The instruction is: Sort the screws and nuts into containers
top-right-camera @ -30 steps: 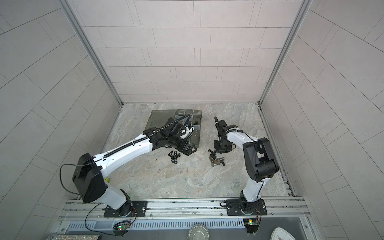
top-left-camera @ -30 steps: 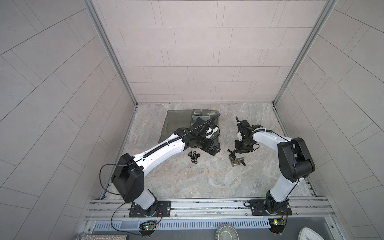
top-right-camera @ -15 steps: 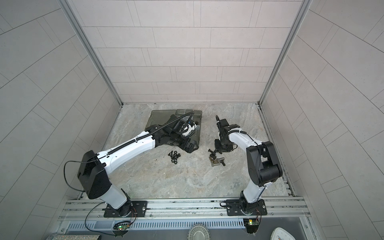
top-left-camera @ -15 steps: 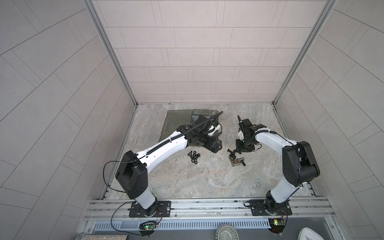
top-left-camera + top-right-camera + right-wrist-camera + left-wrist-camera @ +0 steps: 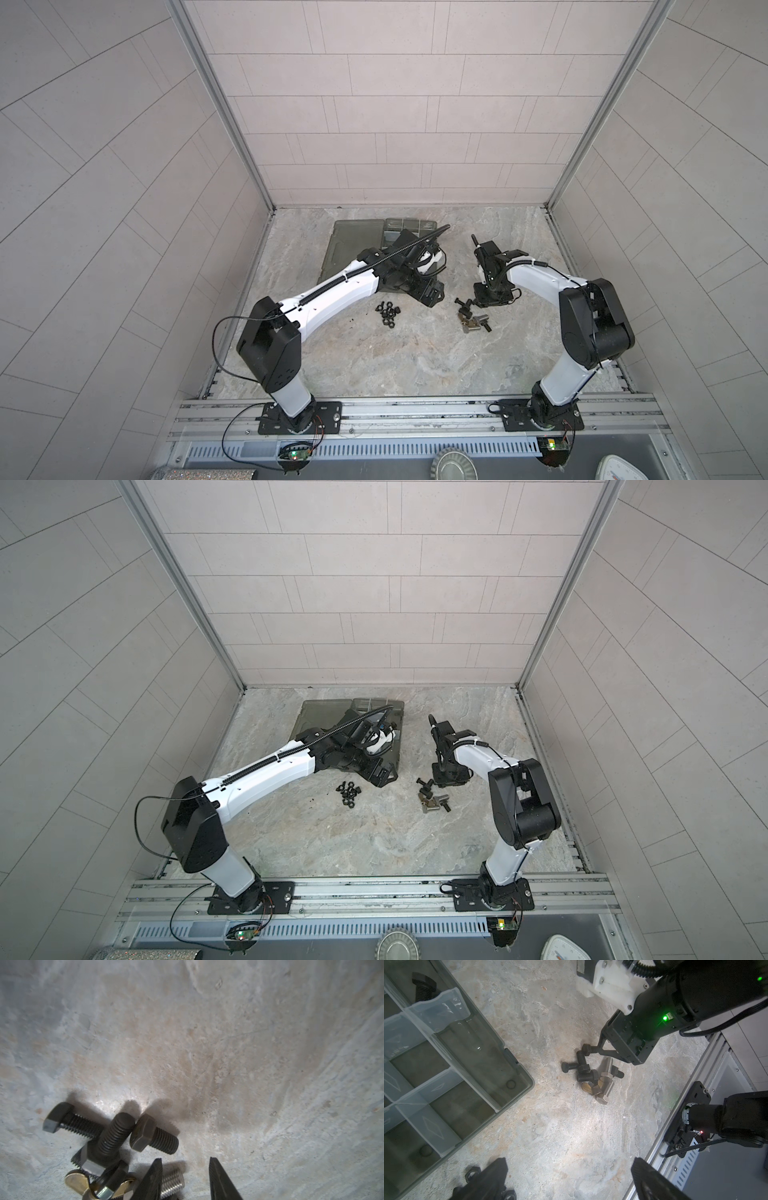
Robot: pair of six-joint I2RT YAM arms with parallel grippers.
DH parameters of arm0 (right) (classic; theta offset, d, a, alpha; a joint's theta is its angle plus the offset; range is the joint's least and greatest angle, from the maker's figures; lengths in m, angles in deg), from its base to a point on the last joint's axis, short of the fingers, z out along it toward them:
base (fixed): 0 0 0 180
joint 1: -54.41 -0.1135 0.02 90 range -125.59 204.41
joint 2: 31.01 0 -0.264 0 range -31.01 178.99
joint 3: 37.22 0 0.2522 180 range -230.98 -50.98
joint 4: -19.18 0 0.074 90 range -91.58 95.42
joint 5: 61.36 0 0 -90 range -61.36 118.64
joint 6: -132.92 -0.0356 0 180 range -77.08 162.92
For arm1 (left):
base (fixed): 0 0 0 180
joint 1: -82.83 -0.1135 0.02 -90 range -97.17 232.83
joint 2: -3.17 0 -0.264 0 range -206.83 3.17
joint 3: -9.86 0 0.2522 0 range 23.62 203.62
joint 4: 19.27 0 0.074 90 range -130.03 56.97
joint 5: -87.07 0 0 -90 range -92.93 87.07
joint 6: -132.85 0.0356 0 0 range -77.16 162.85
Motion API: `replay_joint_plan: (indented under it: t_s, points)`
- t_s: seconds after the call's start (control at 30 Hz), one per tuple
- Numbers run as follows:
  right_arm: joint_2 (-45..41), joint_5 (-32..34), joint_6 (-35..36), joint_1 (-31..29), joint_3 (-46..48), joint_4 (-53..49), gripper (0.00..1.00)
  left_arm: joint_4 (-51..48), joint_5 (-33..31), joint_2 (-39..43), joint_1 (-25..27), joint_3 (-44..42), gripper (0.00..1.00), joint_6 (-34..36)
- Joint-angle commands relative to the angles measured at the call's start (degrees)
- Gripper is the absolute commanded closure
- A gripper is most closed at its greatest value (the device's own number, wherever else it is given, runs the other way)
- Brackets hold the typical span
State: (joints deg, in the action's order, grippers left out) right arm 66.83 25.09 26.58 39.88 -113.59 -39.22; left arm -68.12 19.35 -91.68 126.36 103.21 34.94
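The screws (image 5: pixel 471 321) lie in a small heap on the stone floor right of centre; they are black and silver (image 5: pixel 591 1075). My right gripper (image 5: pixel 478 297) hangs low at the heap's edge. Its jaws stand open (image 5: pixel 185 1167) over bare floor, with a silver screw's end (image 5: pixel 173 1181) beside one finger and a black screw (image 5: pixel 153 1136) just ahead. The nuts (image 5: pixel 387 313) sit clustered left of centre. My left gripper (image 5: pixel 428 291) is wide open (image 5: pixel 569 1180) and empty, between the nuts and the containers (image 5: pixel 508 1057). One black screw (image 5: pixel 422 987) lies in a compartment.
The organizer's flat lid (image 5: pixel 353 241) lies open at the back left, partly under my left arm. A brass wing nut (image 5: pixel 83 1184) is mixed into the screw heap. The metal rail (image 5: pixel 415 411) runs along the front, and tiled walls close in three sides.
My right gripper has sunk slightly toward the screw heap. The left arm has shifted a little while its gripper stays wide open in about the same spot.
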Motion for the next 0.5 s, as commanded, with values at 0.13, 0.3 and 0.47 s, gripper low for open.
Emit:
replay_joint_plan:
  t_s: [0.13,0.3,0.47]
  points:
    - [1.76,-1.1,1.13,-1.2,0.81,1.88,0.61,-2.8,-0.75,0.41,-0.02,1.44,0.0,2.07]
    - [3.98,-2.22,1.48,-1.56,-0.61,2.37,0.61,-3.73,-1.12,0.71,-0.07,1.44,0.0,2.8]
    - [6.41,-3.63,1.57,-1.65,-1.23,3.47,0.62,-4.78,-1.69,1.09,-0.11,1.7,0.0,3.83]
